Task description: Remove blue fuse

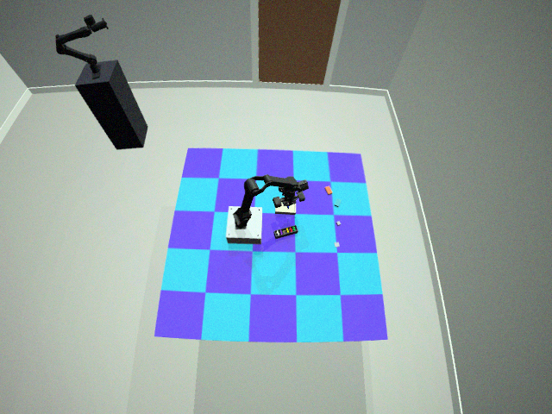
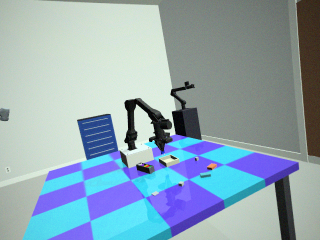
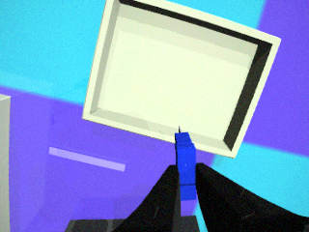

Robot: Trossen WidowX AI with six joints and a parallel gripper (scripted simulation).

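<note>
Fingers of the gripper [image 3: 186,186] clamp the blue fuse [image 3: 185,161], held above the tray's [image 3: 126,121] near rim.

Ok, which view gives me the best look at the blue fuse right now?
The wrist view: the blue fuse fills the centre, clamped in the gripper over the tray's near rim. The exterior view shows only a blue speck under the gripper above the tray; in the top view the arm nearly hides it.

Checkered table [image 2: 232,178] bears tray [image 2: 169,160], fuse block [image 2: 145,167]
</note>
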